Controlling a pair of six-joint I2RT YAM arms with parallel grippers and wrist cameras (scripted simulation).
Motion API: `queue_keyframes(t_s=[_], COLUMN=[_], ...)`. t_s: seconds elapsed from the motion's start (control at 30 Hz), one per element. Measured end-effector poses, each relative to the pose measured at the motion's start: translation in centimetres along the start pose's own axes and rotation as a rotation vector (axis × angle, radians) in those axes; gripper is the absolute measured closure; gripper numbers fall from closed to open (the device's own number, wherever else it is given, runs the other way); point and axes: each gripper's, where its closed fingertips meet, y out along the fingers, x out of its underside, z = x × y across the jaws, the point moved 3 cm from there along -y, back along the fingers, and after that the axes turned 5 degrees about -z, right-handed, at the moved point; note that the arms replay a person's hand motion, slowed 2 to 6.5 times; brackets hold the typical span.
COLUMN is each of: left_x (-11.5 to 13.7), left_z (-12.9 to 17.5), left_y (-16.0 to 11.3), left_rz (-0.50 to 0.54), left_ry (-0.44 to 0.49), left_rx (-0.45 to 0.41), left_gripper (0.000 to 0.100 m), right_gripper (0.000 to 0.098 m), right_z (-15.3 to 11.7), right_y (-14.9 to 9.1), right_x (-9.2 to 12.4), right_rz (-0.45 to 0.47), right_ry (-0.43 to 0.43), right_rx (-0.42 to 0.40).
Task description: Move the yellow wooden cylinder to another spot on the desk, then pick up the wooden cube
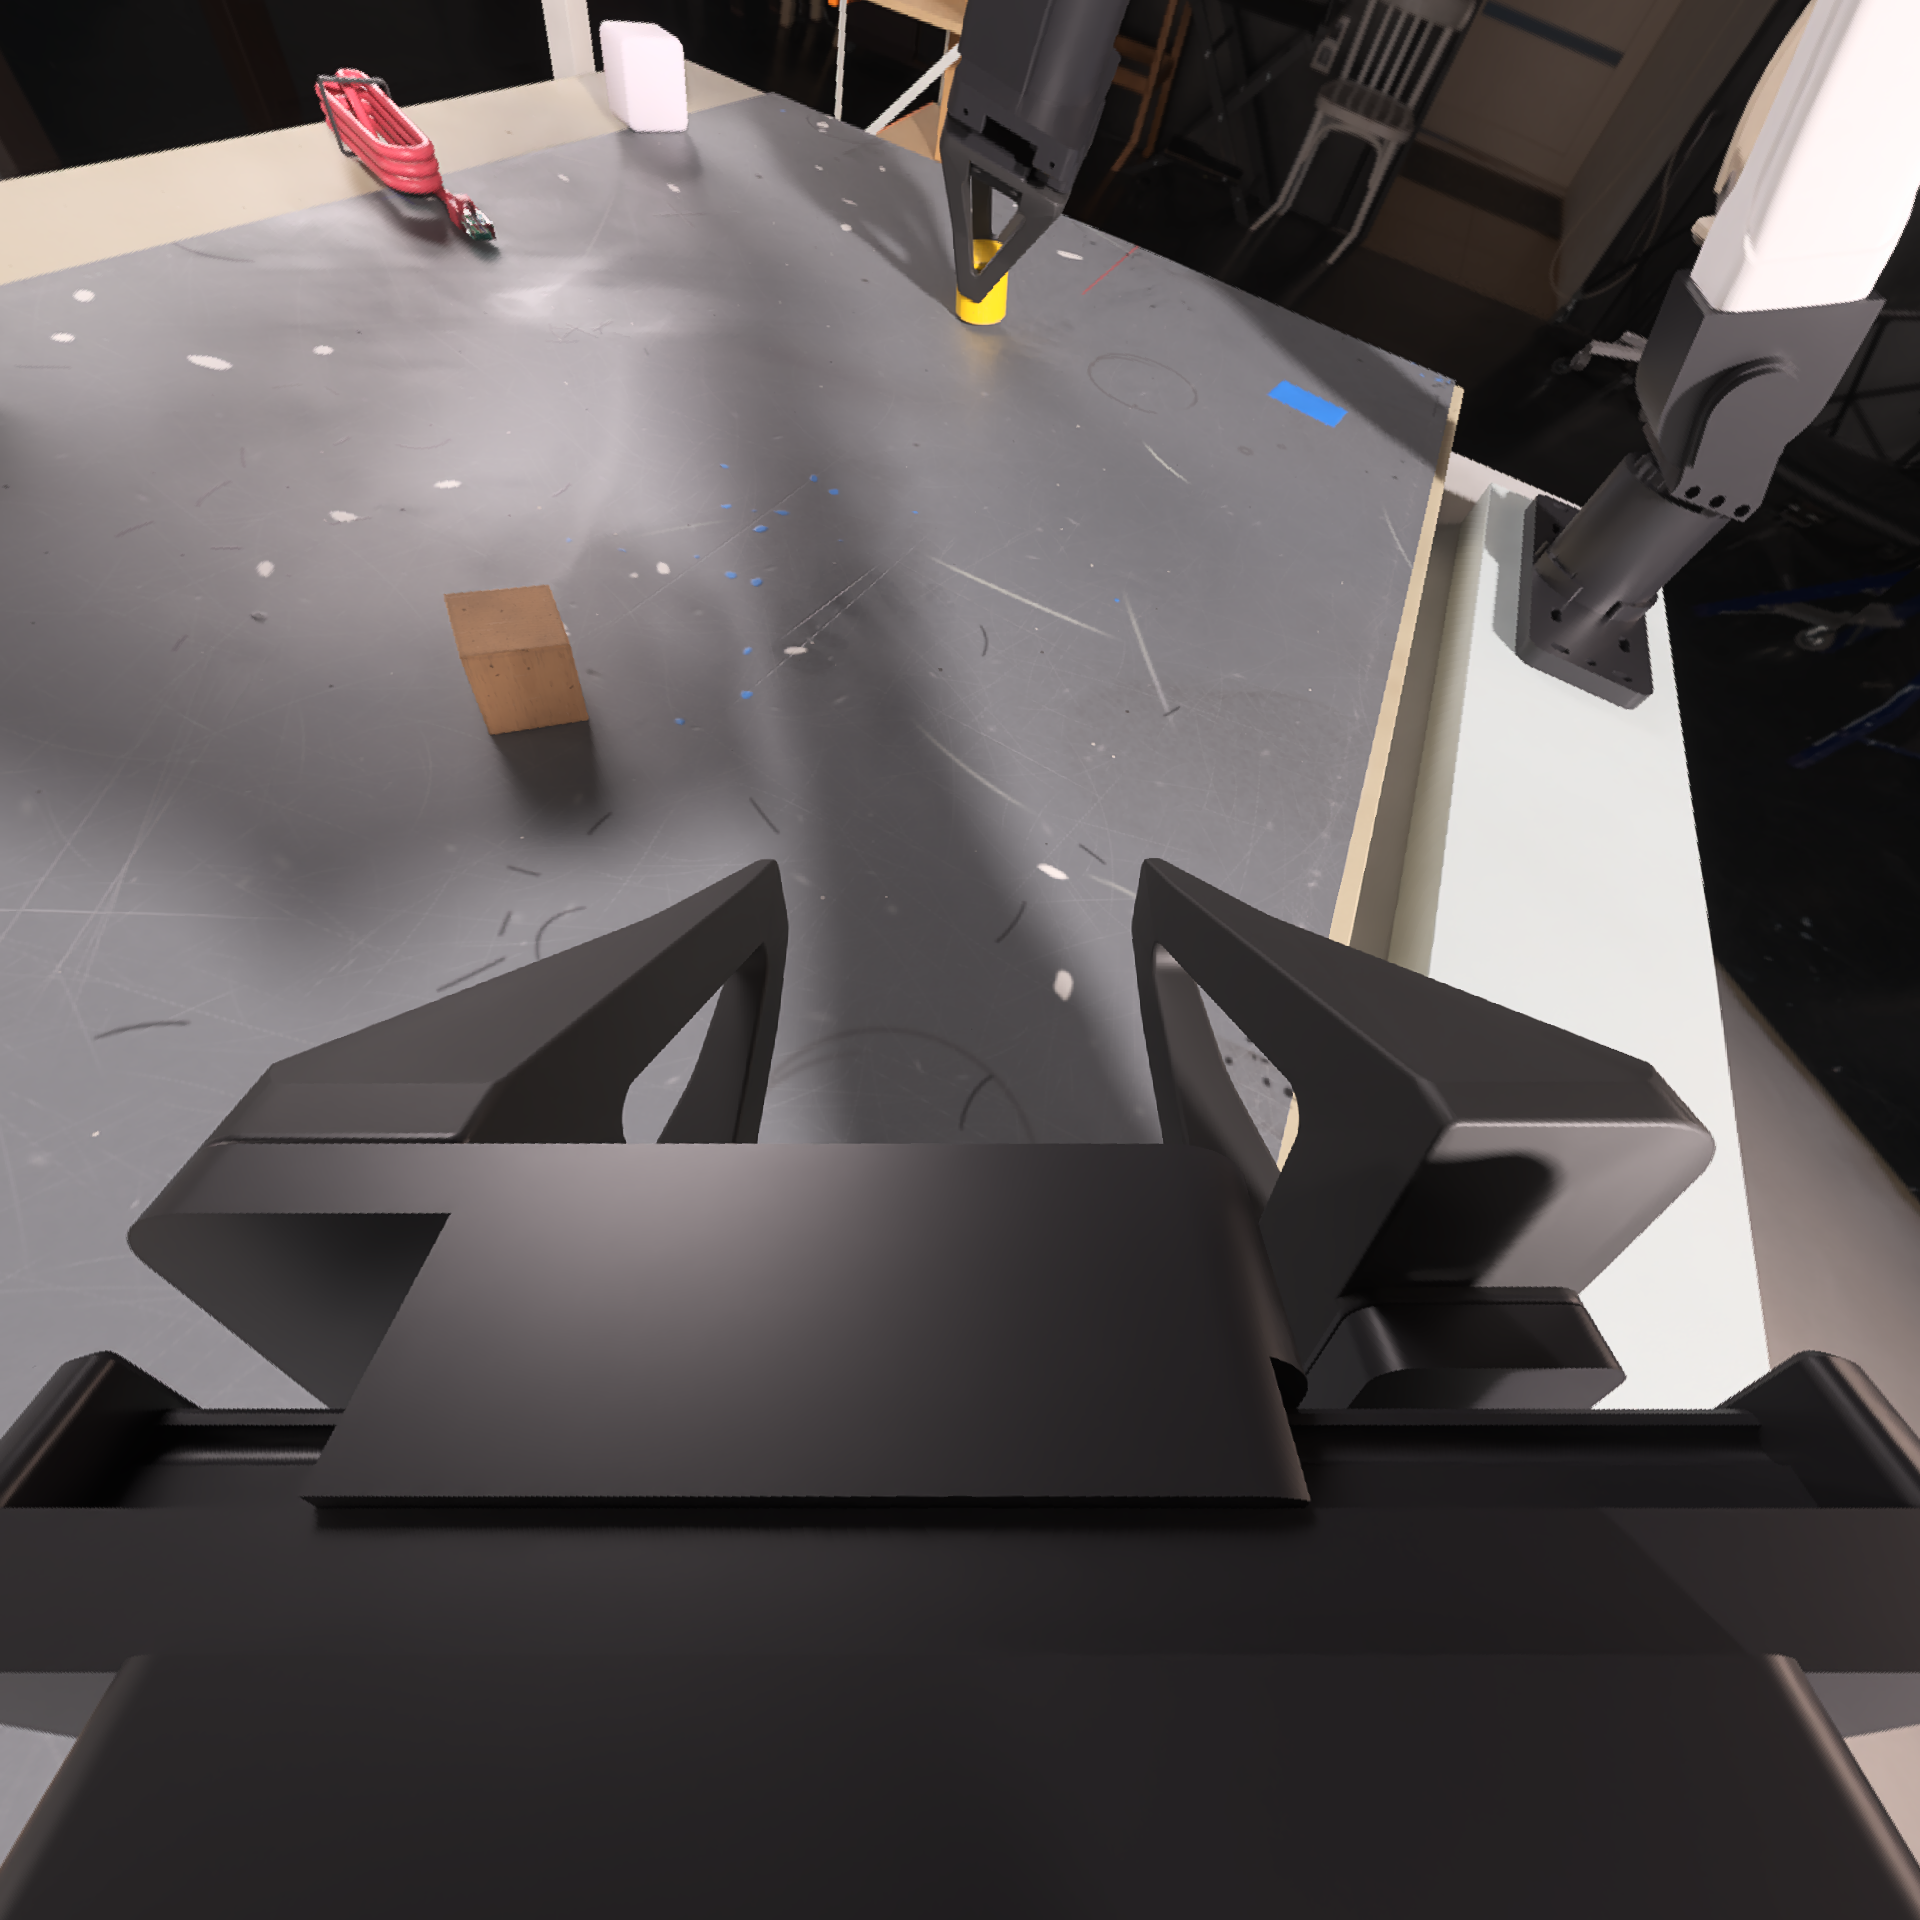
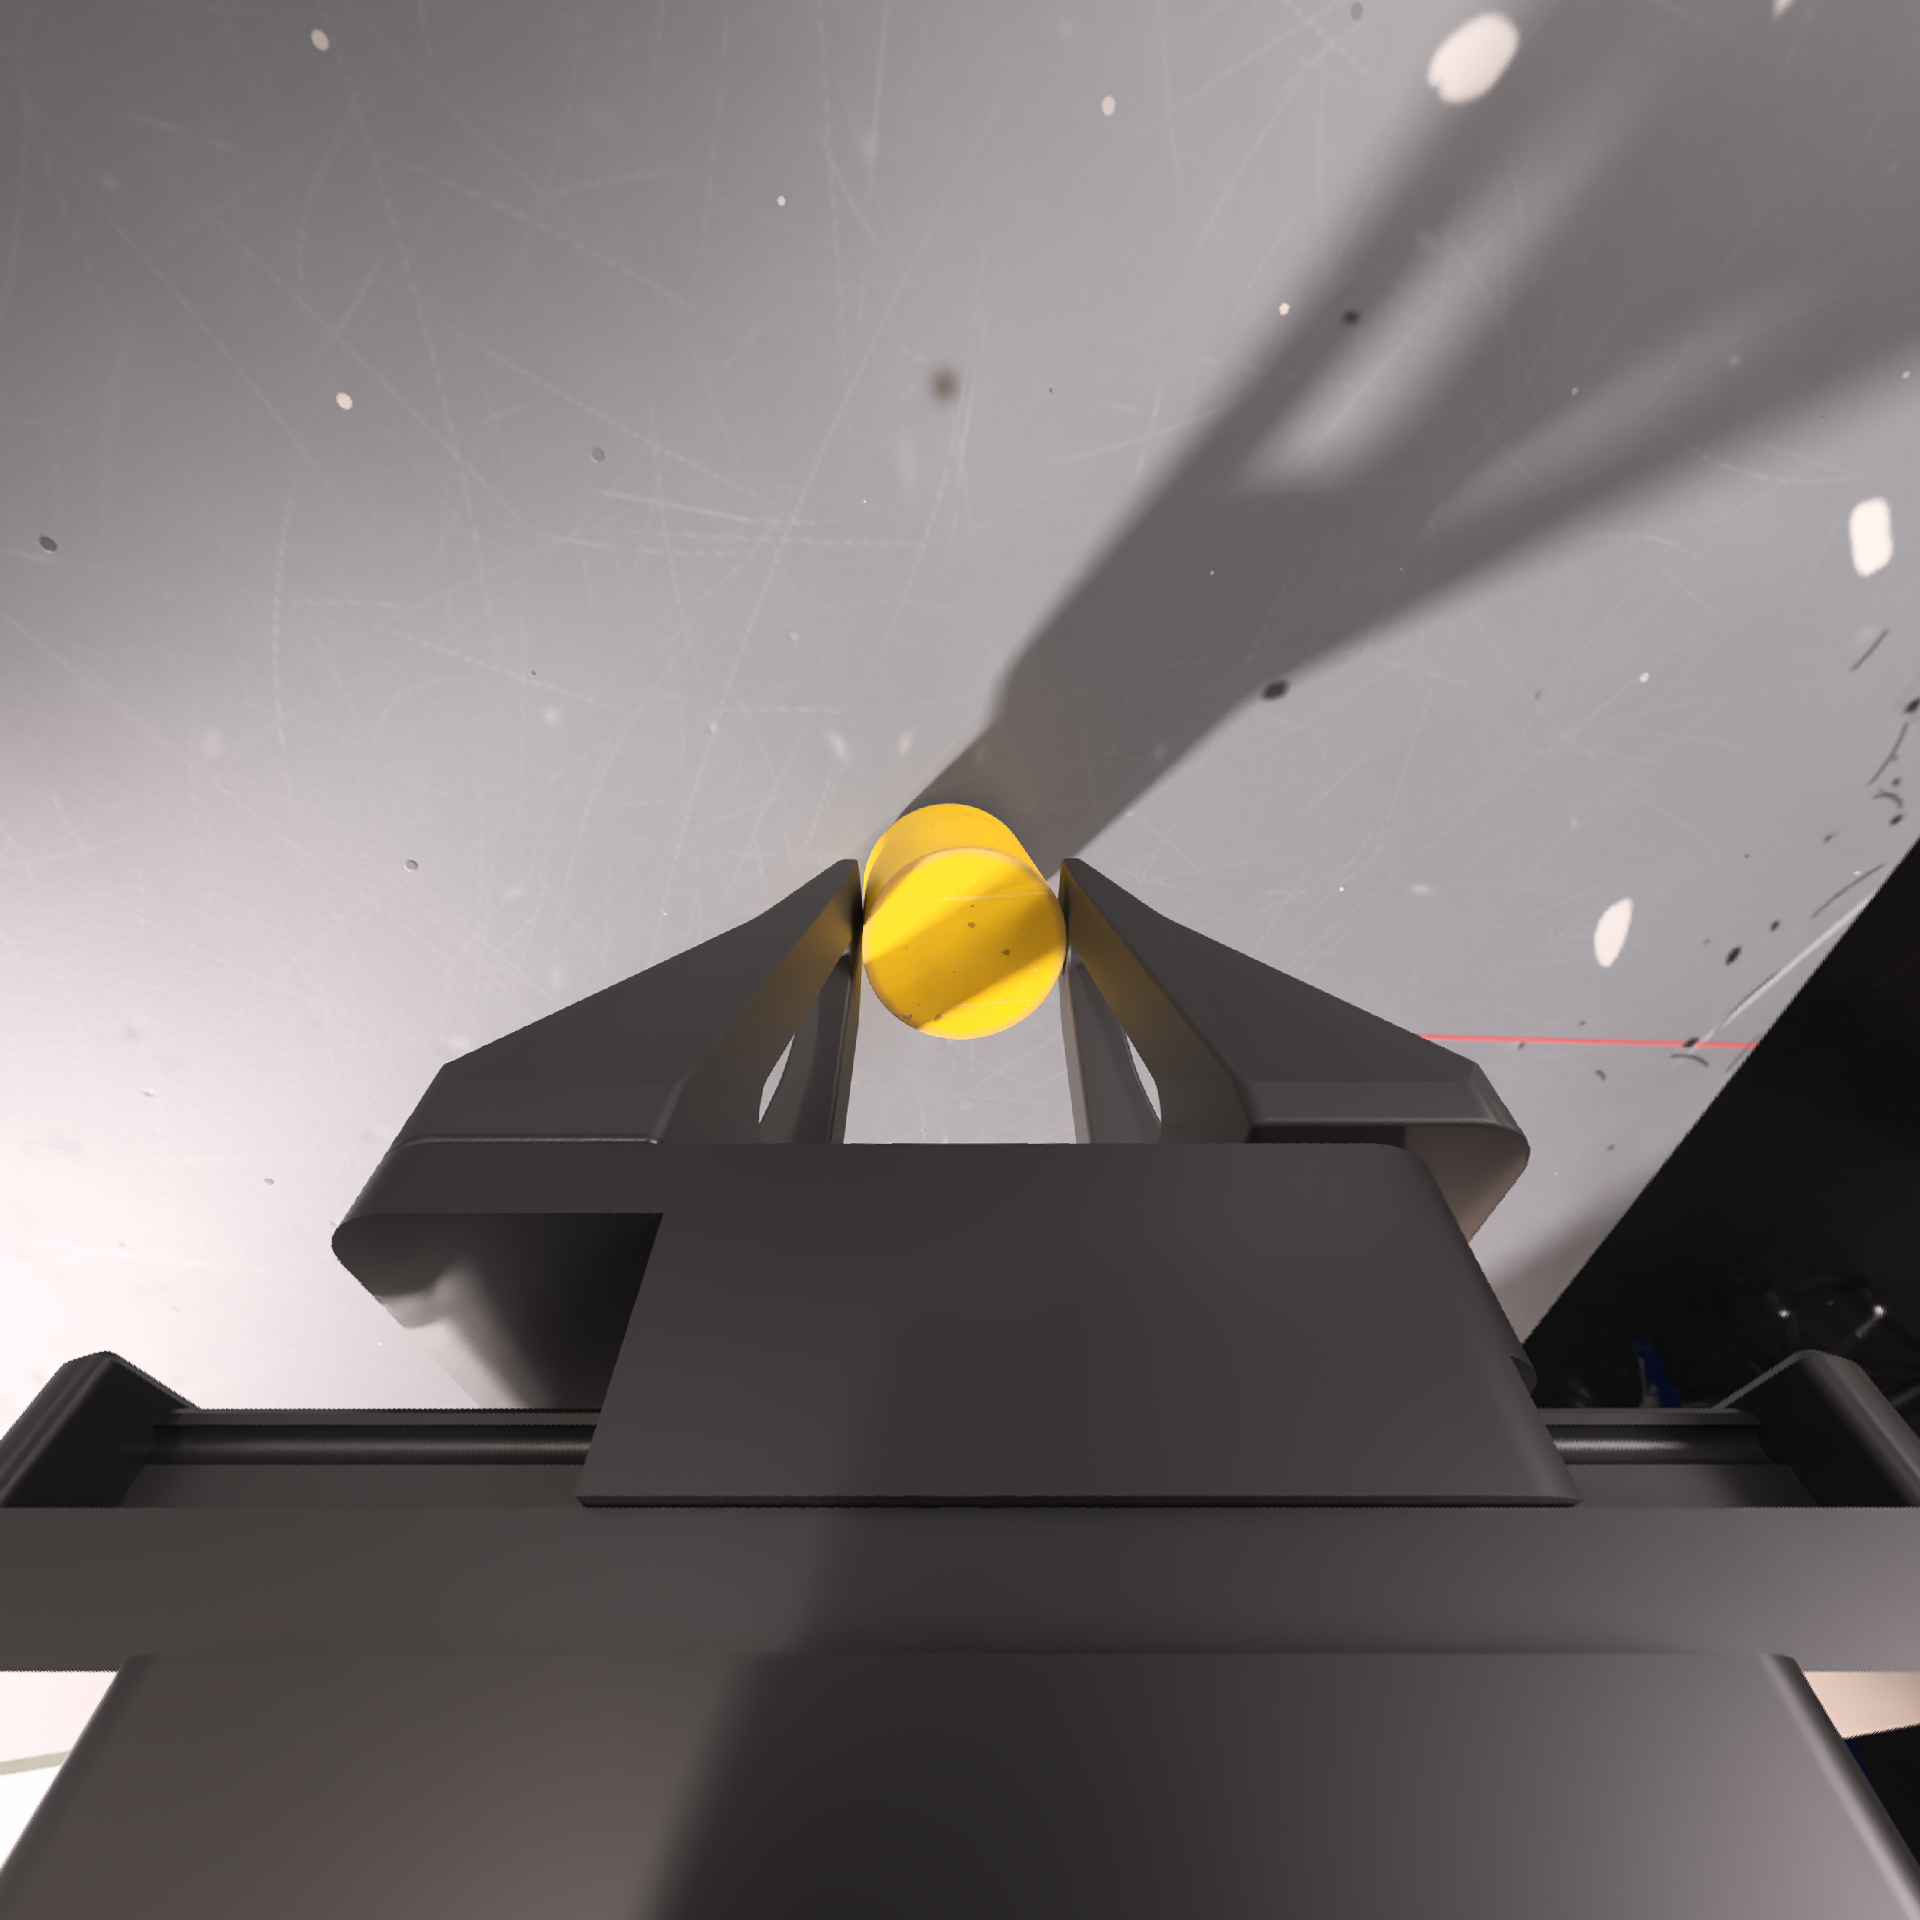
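Note:
The yellow wooden cylinder (image 2: pixel 962 935) stands upright on the grey desk, seen from above between my right gripper's (image 2: pixel 960 878) fingers, which press on both its sides. In the left wrist view the cylinder (image 1: pixel 981 301) rests on the desk near the far edge with the right gripper (image 1: pixel 987 272) pointing down onto it. The wooden cube (image 1: pixel 516 660) sits on the desk left of centre, apart from both grippers. My left gripper (image 1: pixel 958 868) is open and empty, above the desk near its right edge, with the cube ahead and to the left.
A coiled red cable (image 1: pixel 390 140) and a white block (image 1: pixel 644 75) lie at the far edge of the desk (image 1: pixel 1039 623). A blue tape patch (image 1: pixel 1307 403) is near the right edge. The right arm's base (image 1: pixel 1590 603) stands on a white ledge beyond that edge.

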Motion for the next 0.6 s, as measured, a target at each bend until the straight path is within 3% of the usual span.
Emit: queue_keyframes(t_s=[0.23, 0.33, 0.47, 0.53, 0.6], left_x=[0.2, 0.2, 0.4, 0.5, 0.5], left_z=[0.1, 0.1, 0.0, -0.1, -0.2], left_y=[0.3, 0.3, 0.3, 0.3, 0.2], left_rz=[-0.013, -0.013, -0.011, -0.009, -0.008], left_ry=[0.015, 0.011, 0.001, -0.003, -0.006], left_rx=[0.0, 0.002, 0.004, 0.003, 0.001], left_gripper=[0.043, 0.043, 0.043, 0.043, 0.043], right_gripper=[0.0663, 0.0638, 0.0374, 0.035, 0.0406], right_z=[-0.2, 0.1, 0.2, -0.1, -0.6], right_y=[0.0, -0.8, -3.5, -5.7, -8.1], right_x=[0.2, 0.2, -0.6, -1.2, -1.9], right_rz=[-0.004, -0.016, 0.051, 0.112, 0.179], right_ry=[-0.032, -0.056, -0.075, -0.08, -0.089], right_rx=[-0.014, 0.019, 0.08, 0.093, 0.101])
